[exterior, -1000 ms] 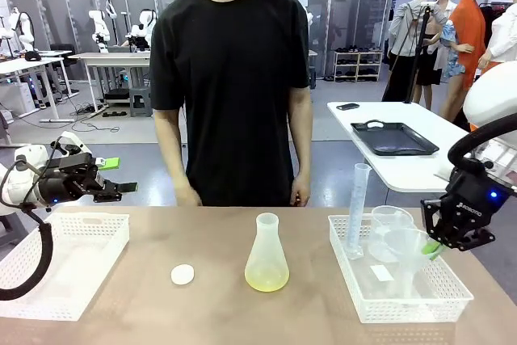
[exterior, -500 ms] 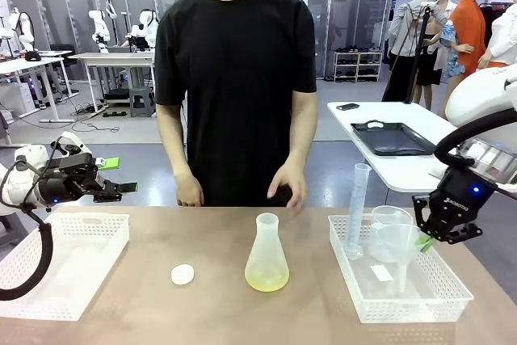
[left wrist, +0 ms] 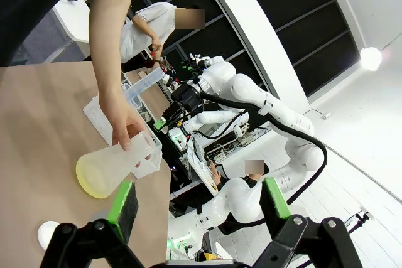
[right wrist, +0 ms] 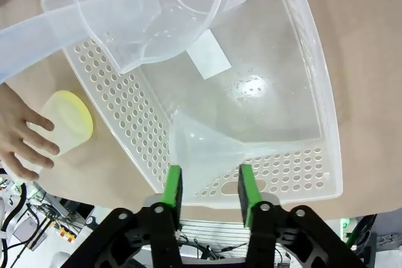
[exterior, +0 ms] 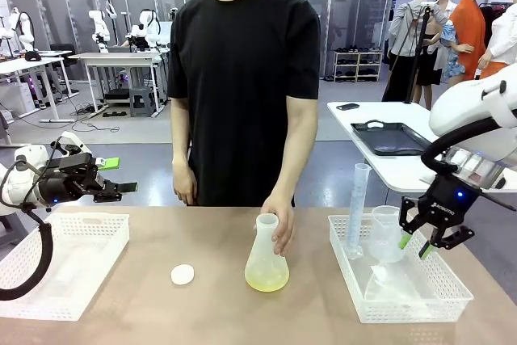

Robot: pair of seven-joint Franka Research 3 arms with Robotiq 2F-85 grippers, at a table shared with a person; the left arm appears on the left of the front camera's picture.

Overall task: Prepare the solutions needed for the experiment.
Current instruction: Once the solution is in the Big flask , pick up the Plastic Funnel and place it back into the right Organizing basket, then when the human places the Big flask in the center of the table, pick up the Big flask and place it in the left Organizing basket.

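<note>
1. Front view: the solution [exterior: 266, 283], a little pale yellow-green liquid, lies at the bottom of a flask [exterior: 266, 258] at the middle of the bench [exterior: 202, 313]. A person's hand [exterior: 282, 228] grips the flask's neck. The left end effector [exterior: 119, 175] hangs spread and empty at the far left. The right end effector [exterior: 414, 246] hangs spread and empty above the right basket [exterior: 404, 309].
2. Left wrist view: the left end effector's fingers [left wrist: 125, 199] stand wide apart, holding nothing.
3. Right wrist view: the right end effector's pads [right wrist: 174, 186] stand apart above a funnel [right wrist: 201, 149] that lies in the basket, ungripped.
</note>
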